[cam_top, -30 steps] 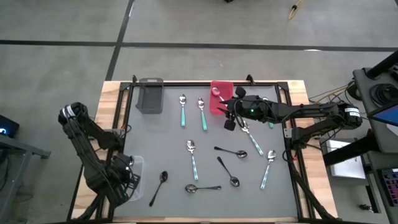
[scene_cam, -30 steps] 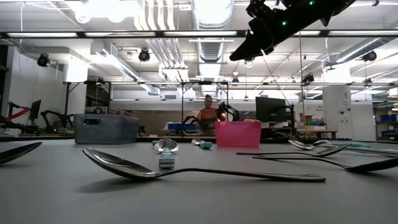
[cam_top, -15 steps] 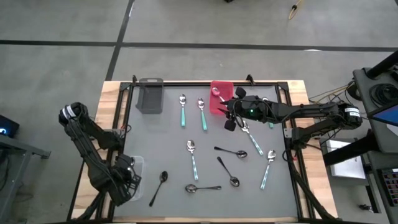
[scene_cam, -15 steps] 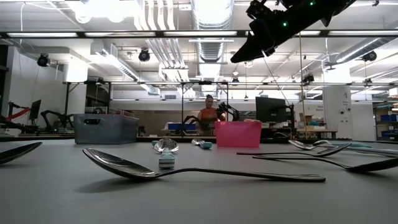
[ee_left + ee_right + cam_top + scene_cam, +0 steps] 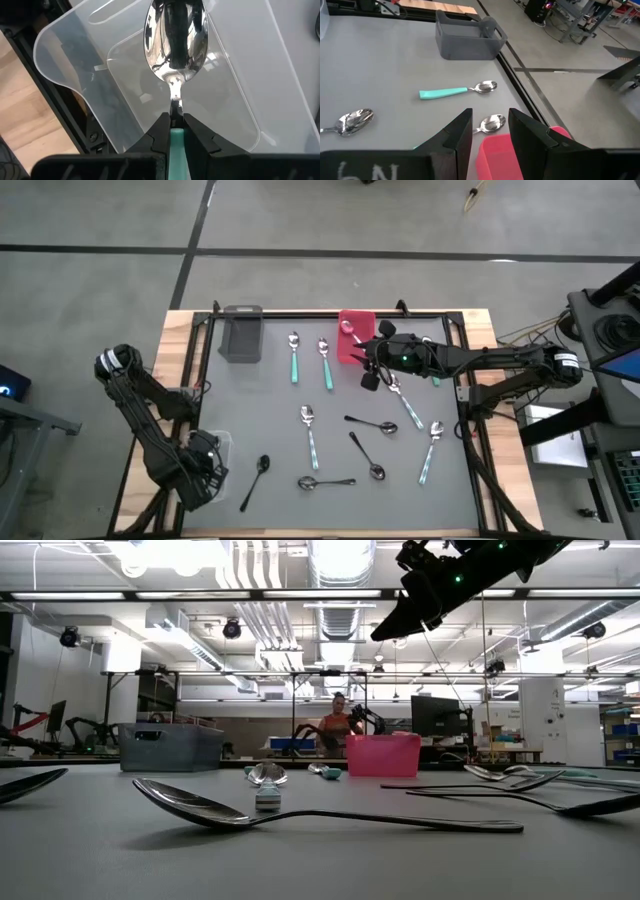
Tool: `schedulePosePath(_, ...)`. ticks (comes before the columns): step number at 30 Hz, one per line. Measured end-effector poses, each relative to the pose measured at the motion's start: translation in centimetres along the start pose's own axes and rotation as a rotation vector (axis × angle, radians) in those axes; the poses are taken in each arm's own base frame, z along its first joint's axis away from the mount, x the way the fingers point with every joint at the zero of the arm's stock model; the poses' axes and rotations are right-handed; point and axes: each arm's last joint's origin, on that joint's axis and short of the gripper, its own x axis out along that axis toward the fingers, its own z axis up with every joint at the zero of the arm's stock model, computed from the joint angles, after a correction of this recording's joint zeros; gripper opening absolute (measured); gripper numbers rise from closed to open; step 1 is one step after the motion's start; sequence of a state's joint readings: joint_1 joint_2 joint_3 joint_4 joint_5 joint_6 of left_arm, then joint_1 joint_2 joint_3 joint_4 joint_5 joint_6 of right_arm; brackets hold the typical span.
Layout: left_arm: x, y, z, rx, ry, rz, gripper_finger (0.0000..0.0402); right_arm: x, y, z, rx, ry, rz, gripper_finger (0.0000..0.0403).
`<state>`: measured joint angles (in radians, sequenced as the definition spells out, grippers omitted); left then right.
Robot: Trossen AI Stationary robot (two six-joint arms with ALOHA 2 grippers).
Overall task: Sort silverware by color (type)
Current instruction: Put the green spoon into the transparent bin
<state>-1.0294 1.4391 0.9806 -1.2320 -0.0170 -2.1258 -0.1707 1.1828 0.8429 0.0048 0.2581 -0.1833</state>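
Since a second ago, the left gripper (image 5: pixel 173 131) has sunk slightly, fingers clamped on a teal spoon (image 5: pixel 174 45) over the clear bin (image 5: pixel 240 75). Well away from that bin, the right gripper (image 5: pixel 369 367) hangs half open and empty beside the red bin (image 5: pixel 354 328).

Evenly lit from overhead, bright and flat, with only faint, short shadows on the grey table (image 5: pixel 280 395). Glaring ceiling lights (image 5: pixel 165 552) blown out white in the low view. Nearest black spoon (image 5: pixel 300 812) soft-edged there. Sharp mirror reflections in the spoon bowl (image 5: pixel 175 42) above the clear bin (image 5: pixel 240 80).
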Motion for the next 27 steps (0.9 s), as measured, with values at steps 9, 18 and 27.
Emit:
schedulePosePath(9, 1.7, -0.1, -0.1, -0.005, 0.021, -0.035, 0.0018, 0.0, 0.0, 0.0, 0.0, 0.0, 0.0, 0.0118)
schedulePosePath(18, 2.4, 0.1, 0.1, -0.037, 0.013, -0.021, 0.0018, 0.0, 0.0, 0.0, 0.0, 0.0, -0.001, 0.0118)
schedulePosePath(27, 3.0, 0.4, 0.3, -0.059, 0.002, -0.002, 0.0039, 0.0, 0.0, 0.0, 0.0, 0.0, -0.001, 0.0118)
